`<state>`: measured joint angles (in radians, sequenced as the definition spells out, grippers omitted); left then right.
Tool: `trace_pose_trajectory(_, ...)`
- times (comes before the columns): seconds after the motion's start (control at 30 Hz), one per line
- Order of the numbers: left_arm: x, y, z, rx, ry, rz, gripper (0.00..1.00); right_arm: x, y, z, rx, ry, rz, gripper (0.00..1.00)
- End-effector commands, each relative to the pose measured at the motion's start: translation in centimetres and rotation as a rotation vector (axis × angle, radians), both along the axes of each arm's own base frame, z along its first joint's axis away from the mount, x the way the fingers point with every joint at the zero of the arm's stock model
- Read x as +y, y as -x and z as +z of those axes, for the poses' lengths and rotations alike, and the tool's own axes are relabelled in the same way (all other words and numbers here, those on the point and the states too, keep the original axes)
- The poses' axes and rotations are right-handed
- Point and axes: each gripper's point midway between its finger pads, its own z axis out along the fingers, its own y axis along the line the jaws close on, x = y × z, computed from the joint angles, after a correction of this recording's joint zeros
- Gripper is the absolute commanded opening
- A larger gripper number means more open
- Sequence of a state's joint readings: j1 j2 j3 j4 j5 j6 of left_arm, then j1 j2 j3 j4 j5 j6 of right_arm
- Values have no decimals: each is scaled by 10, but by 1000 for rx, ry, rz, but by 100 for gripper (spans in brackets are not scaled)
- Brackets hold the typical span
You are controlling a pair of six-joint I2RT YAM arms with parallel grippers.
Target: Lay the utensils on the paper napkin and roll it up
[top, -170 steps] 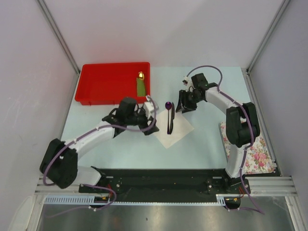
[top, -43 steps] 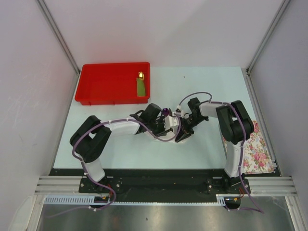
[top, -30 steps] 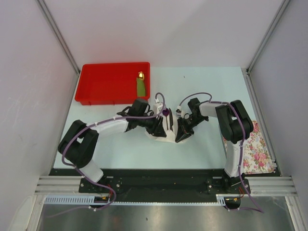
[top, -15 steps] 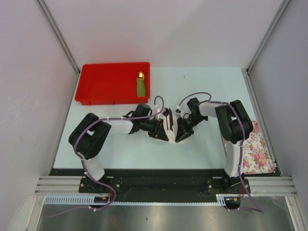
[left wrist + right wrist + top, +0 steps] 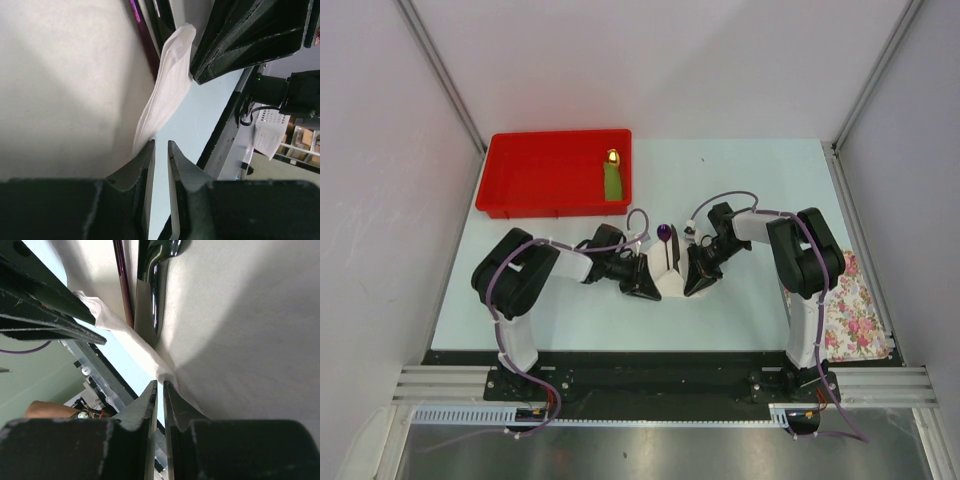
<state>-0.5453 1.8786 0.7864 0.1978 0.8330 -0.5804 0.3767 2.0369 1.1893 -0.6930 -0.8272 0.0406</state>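
Observation:
The paper napkin (image 5: 670, 281) lies mid-table, bunched between both grippers. On it rest the utensils: the spoon, with its purple bowl (image 5: 664, 233) poking out at the far end, and the black knife (image 5: 154, 275) beside the spoon's handle (image 5: 123, 280). My left gripper (image 5: 645, 279) is low at the napkin's left side. In the left wrist view its jaws (image 5: 161, 143) stand a narrow slit apart with only table showing through, and the napkin's raised edge (image 5: 167, 87) touches the outside of one tip. My right gripper (image 5: 696, 279) pinches the napkin's right edge (image 5: 165, 374) at its tips (image 5: 160, 383).
A red tray (image 5: 535, 175) sits at the far left with a green, gold-tipped piece (image 5: 612, 178) inside. A flower-printed cloth (image 5: 850, 310) lies at the right edge beside the right arm. The black base rail (image 5: 660, 372) runs along the near edge.
My left gripper slid from over the napkin toward its near left edge while its jaws narrowed. Less white napkin now shows between the grippers. The right gripper moved down and across to the napkin.

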Motion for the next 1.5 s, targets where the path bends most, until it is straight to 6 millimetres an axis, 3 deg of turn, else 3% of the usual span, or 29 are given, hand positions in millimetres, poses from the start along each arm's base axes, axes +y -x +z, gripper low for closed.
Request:
trace_pose_trajectory(0.0, 12, 5, -18, 56, -37, 45, 20, -5, -7, -18, -50, 68, 24, 14)
trace_pose_trajectory(0.13, 15, 5, -15, 72, -5, 53, 18, -3, -8, -16, -62, 65, 32, 14)
trace_pose_trajectory(0.37, -12, -6, 49, -145, 194, -32, 18, -1, -5, -15, -66, 59, 47, 13)
trace_pose_trajectory(0.5, -21, -8, 59, -158, 226, -30, 18, -1, -5, -15, -64, 61, 48, 13)
trace_pose_trajectory(0.63, -20, -16, 46, -125, 202, 12, 17, -1, -4, -15, -62, 62, 48, 14)
trace_pose_trajectory(0.83, -6, -28, 7, -45, 108, 97, 11, -1, -6, -13, -74, 64, 48, 14)
trace_pose_trajectory(1.0, 3, -20, -16, 12, 56, 113, 8, -5, -6, -15, -77, 89, 48, 16)
trace_pose_trajectory(1.2, 7, -18, -22, 16, 29, 119, 3, -12, -10, -17, -108, 143, 46, 18)
trace_pose_trajectory(1.47, 7, -20, -22, 2, 23, 110, 0, 10, -27, 8, -132, 34, 19, 18)
